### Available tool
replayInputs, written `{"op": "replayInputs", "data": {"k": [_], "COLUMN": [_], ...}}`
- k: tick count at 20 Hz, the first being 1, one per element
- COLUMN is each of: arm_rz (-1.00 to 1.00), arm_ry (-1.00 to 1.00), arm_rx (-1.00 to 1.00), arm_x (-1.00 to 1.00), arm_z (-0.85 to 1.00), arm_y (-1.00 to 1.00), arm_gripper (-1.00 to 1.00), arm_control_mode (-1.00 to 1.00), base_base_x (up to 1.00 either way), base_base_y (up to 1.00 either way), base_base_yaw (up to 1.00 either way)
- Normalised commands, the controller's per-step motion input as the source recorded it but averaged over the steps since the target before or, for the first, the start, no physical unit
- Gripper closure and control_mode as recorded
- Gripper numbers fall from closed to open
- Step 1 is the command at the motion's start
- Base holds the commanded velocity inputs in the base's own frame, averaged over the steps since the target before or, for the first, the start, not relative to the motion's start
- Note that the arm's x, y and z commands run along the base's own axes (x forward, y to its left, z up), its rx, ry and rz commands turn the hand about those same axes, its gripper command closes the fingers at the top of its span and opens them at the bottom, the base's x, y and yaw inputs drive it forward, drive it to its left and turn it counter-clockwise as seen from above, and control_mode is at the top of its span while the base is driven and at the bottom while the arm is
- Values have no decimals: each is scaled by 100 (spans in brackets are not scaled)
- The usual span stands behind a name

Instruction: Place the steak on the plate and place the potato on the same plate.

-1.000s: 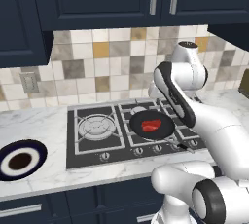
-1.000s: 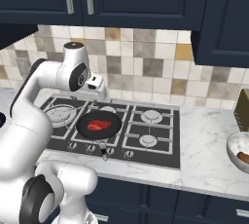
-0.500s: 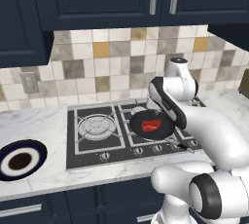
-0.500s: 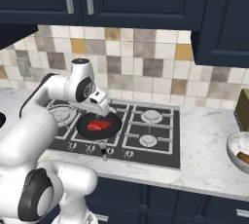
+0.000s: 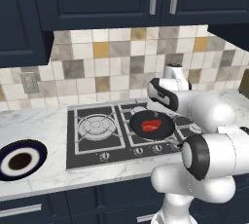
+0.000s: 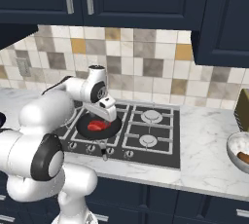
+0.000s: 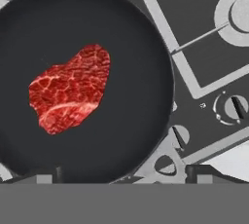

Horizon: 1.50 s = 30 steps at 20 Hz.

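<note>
The steak (image 7: 68,89) is a bright-red slab lying in a black frying pan (image 7: 146,47) on the stove's front burner; it also shows as the steak (image 5: 151,124) and the steak (image 6: 97,125) in the base views. My gripper (image 7: 124,174) hangs open just above the pan, slightly to the steak's side, with its fingertips (image 7: 48,175) wide apart and nothing between them. The gripper (image 6: 108,115) hovers over the pan's far rim. The navy-rimmed plate (image 5: 34,146) sits on the counter far left of the stove. The brown potato (image 6: 244,158) lies in a glass bowl at the far right.
The glass bowl (image 6: 233,142) stands on the marble counter right of the stove. The black stove (image 5: 92,130) has several burners and a row of knobs (image 7: 228,108) along its front. The tiled wall and dark cabinets close off the back and top.
The arm has folded down and the hand has dropped from well above the stove to just over the pan. The steak has not moved.
</note>
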Motion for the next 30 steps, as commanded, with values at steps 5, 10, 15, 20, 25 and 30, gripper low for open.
{"op": "replayInputs", "data": {"k": [5, 10, 15, 20, 25, 30], "arm_rz": [-9, -2, 0, 0, -5, -11], "arm_ry": [16, 8, 3, 0, 0, 0], "arm_rx": [1, 0, 0, 0, 0, 0], "arm_x": [40, 34, 17, 11, 0, 0], "arm_z": [-28, -38, -40, -27, -1, 0], "arm_y": [-3, 0, 0, 0, 0, 0], "arm_gripper": [-100, -100, -100, -100, -100, -100], "arm_control_mode": [-100, -100, -100, -100, -100, -100], "base_base_x": [0, 0, 0, 0, 0, 0], "base_base_y": [0, 0, 0, 0, 0, 0], "base_base_yaw": [0, 0, 0, 0, 0, 0]}}
